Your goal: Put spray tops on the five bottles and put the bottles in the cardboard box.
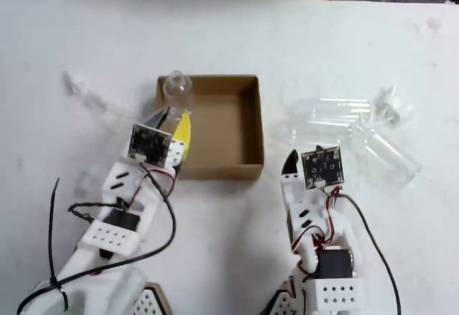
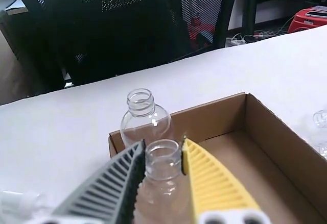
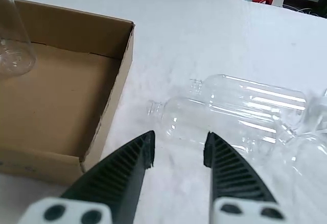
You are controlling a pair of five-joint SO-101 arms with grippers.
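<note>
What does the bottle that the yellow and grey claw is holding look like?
The bottle is clear, see-through plastic, with a round open mouth and no spray top on it. It stands upright, pinched on both sides at its neck between the grey and yellow fingers of the left gripper, close to a wall of the cardboard box.

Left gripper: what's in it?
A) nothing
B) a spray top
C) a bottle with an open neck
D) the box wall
C: the left gripper is shut on a clear bottle, whose open neck shows between the grey and yellow fingers.
</note>
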